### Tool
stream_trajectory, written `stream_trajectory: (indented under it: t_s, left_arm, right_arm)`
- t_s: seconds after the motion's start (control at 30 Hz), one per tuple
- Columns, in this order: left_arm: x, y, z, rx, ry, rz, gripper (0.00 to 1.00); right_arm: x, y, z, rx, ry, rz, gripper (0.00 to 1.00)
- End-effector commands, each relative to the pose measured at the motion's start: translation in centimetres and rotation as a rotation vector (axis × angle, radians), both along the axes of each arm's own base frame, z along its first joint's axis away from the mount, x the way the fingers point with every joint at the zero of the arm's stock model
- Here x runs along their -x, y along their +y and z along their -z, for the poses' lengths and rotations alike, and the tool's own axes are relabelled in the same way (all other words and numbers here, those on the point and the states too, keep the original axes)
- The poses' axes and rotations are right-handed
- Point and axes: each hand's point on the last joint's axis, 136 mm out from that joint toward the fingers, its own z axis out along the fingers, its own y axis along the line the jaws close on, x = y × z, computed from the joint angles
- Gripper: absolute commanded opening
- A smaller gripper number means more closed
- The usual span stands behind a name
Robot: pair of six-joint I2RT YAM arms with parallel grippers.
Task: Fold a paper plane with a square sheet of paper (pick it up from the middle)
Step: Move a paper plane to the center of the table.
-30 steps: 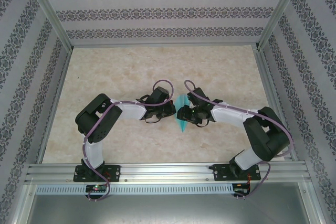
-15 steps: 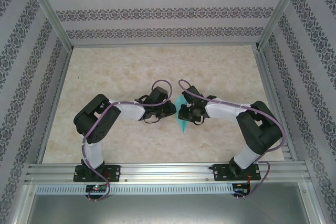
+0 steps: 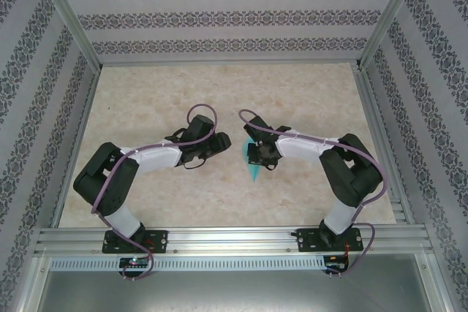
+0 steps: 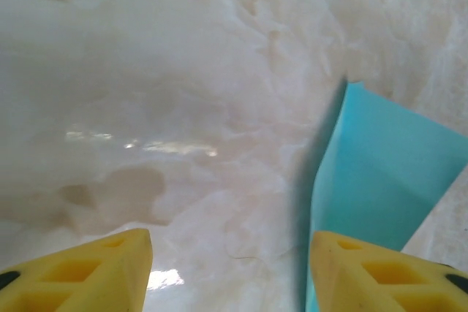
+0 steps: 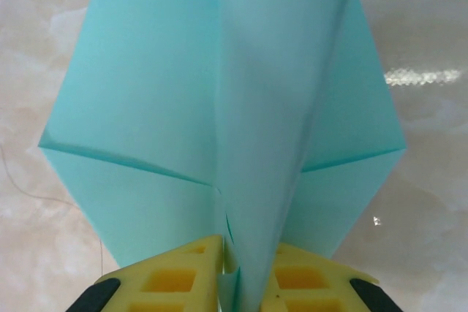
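Paper plane (image 5: 219, 107) with centre fold between right gripper's part-open fingers; left gripper (image 4: 230, 253) unclenched, jaws apart, near its left side.

Probably a lab test booth, aluminium frame (image 3: 234, 237), patterned wall panels (image 3: 219, 16), marble-look tabletop (image 3: 219, 93).

pale marbled tabletop (image 3: 219, 93), grey-patterned striped wall panels (image 3: 219, 16), aluminium corner posts (image 3: 67, 16), soft glare (image 4: 139, 147) on the surface

Marbled beige table (image 3: 161, 100), patterned walls (image 3: 219, 18)
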Motion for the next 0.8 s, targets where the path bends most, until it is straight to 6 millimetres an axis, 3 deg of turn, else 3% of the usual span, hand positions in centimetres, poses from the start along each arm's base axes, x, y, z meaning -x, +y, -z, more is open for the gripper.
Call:
stream_trajectory:
  t_s: [0.0, 0.3, 0.53, 0.77]
  left_arm:
    - [0.5, 2.4, 0.6, -0.086, 0.014, -0.043, 0.66]
    - [1.0, 4.2, 0.9, -0.16, 0.023, -0.08, 0.86]
    - [1.3, 4.9, 0.7, -0.19, 0.02, -0.083, 0.93]
    - [1.4, 4.8, 1.1, -0.189, 0.028, -0.076, 0.98]
  right_arm:
    - [-0.6, 0.3, -0.2, 0.061, -0.027, -0.024, 0.17]
    - [-1.5, 0.1, -0.5, 0.159, -0.054, -0.06, 0.12]
    - [-2.5, 0.6, -2.1, 0.228, -0.105, -0.261, 0.08]
    - [-3.1, 1.3, -0.8, 0.242, -0.106, -0.297, 0.11]
